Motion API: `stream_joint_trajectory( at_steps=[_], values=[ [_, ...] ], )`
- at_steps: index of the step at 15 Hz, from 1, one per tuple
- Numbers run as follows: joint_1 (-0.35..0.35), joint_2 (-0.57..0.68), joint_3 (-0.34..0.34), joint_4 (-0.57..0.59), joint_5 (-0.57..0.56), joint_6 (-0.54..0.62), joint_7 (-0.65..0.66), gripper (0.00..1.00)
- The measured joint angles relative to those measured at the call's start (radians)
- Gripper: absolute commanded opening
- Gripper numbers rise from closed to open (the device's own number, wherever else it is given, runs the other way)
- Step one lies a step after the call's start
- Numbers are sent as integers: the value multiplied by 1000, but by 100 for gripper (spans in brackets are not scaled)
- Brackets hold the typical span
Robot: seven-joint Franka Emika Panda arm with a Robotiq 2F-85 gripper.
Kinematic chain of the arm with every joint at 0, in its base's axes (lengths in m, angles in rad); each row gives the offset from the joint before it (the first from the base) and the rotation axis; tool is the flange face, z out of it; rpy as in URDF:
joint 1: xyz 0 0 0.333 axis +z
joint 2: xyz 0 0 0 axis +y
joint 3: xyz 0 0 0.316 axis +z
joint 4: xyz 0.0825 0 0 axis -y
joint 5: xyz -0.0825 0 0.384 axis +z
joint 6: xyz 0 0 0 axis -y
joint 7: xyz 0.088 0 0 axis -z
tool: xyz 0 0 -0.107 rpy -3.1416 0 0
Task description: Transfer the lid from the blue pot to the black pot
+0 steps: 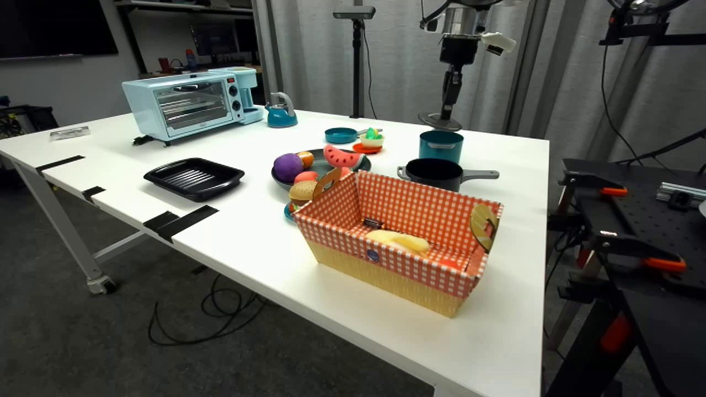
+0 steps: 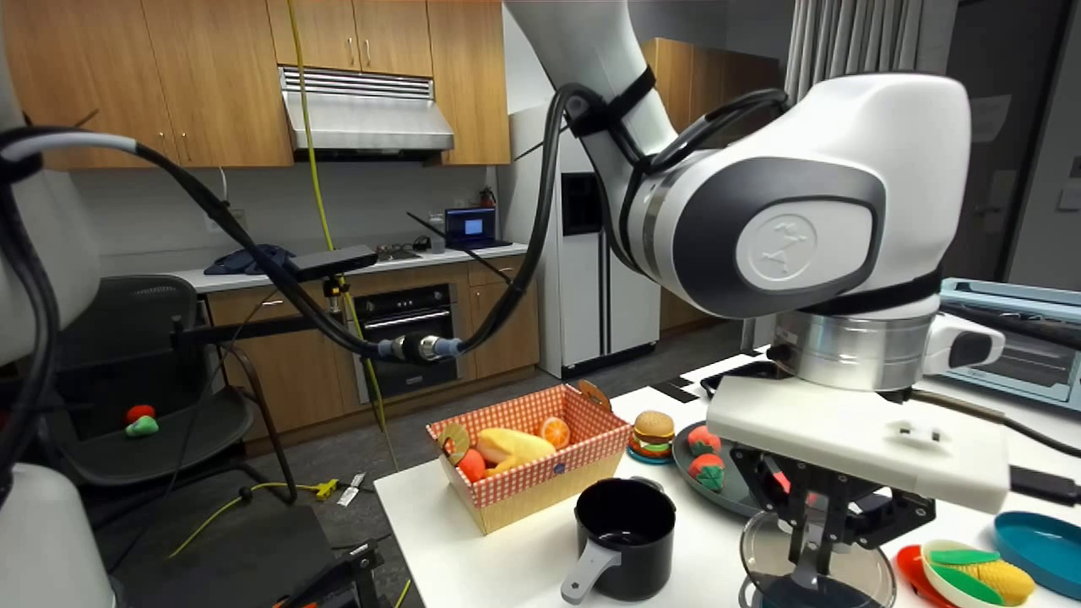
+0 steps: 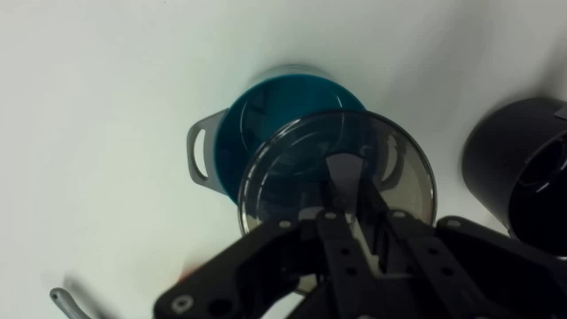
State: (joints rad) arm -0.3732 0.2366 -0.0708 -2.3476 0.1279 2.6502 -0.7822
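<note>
Wrist view: our end effector (image 3: 350, 195) is pinching the lid (image 3: 301, 161) above the blue pot (image 3: 274, 102), likely needing to reach the black pot (image 3: 505, 150).

Round see-through lid (image 3: 292, 177) with a thin metallic rim, tilted, just above a round teal-blue pot (image 1: 441, 148).
Teal-blue pot upright, grey loop handles at its sides; near it, a round black pot (image 2: 638, 549), upright, open-topped, with a straight grey handle.
</note>
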Motion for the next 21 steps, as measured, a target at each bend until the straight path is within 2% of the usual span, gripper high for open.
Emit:
stream_joint_trajectory(
  at_steps=[5, 21],
  values=[
    [53, -39, 24, -18, 4, -49, 0, 4],
    [213, -38, 100, -114, -4, -47, -4, 4]
  ],
)
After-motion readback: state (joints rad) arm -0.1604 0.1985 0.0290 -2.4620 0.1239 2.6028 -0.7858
